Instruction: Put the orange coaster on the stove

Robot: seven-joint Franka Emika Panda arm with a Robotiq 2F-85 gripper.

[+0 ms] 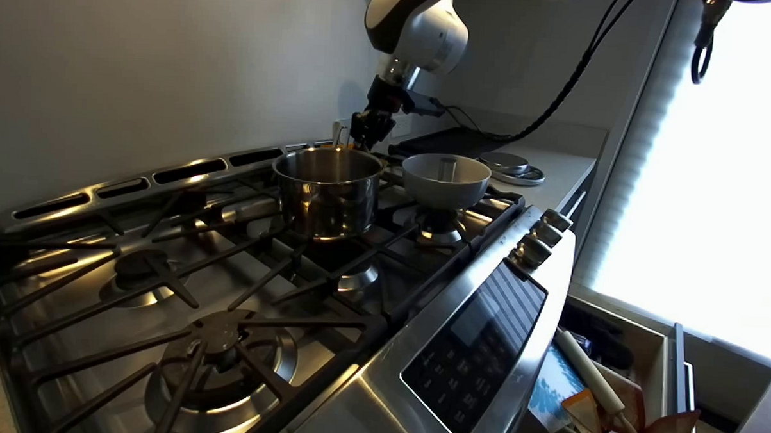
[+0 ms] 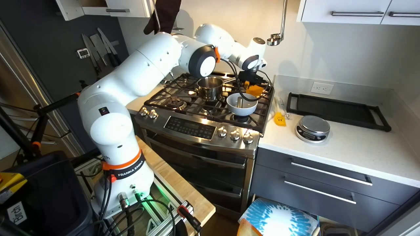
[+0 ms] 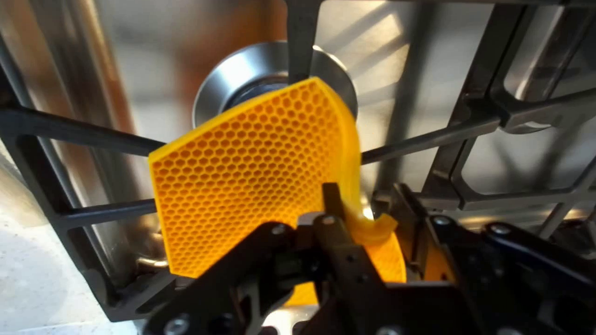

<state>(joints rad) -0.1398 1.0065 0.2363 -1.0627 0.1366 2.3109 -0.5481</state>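
The orange coaster [image 3: 251, 177] is a thin honeycomb sheet, bent, over the grate at the stove's back corner burner. It shows in an exterior view [image 2: 255, 90]; only a sliver shows behind the pot in an exterior view [image 1: 347, 146]. The stove [image 2: 157, 124] is a stainless range with black grates, also in an exterior view [image 1: 379, 396]. My gripper [image 3: 368, 200] is at the coaster's folded edge, fingers apart. The coaster lies against the left finger and its curled edge reaches towards the right finger, with a gap visible. I cannot tell whether it fully rests on the grate.
A steel pot [image 1: 328, 202] and a white bowl [image 1: 444, 186] stand on the grates near the gripper. On the counter are a yellow spatula [image 2: 280, 119], a scale [image 2: 313, 127] and a black tray [image 2: 341, 109]. A drawer [image 1: 659, 380] stands open below.
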